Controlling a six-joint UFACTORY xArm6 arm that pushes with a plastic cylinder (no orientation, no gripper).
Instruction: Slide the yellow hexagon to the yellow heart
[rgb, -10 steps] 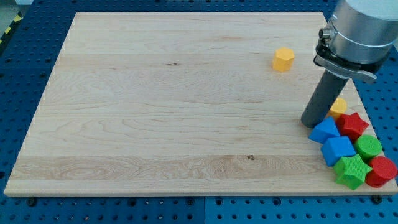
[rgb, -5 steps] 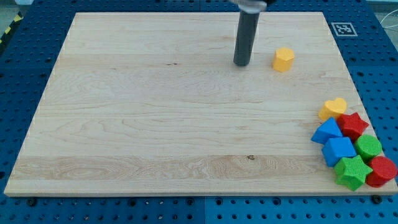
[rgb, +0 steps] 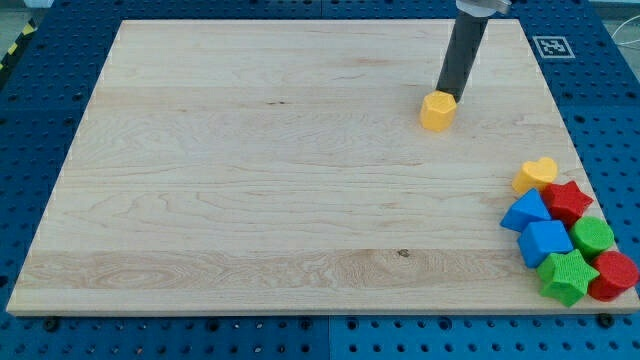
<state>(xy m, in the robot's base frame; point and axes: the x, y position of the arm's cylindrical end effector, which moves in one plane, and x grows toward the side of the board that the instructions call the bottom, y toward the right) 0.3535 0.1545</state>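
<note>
The scene is brightly and evenly lit, with no dim corners. The pale wooden board (rgb: 250, 170) is rendered in sharp focus, its grain crisply seen right out to the edges. No glare or hot spots are seen on the board. Shadows are soft and faint: only a slight darkening is seen on the board just beneath the yellow hexagon (rgb: 437, 110). The board's edges are shown straight, without visible bending. No motion blur is seen.

The table (rgb: 250, 180) is pale, smooth, matt wood with visible grain, set on a blue perforated board (rgb: 40, 120).
</note>
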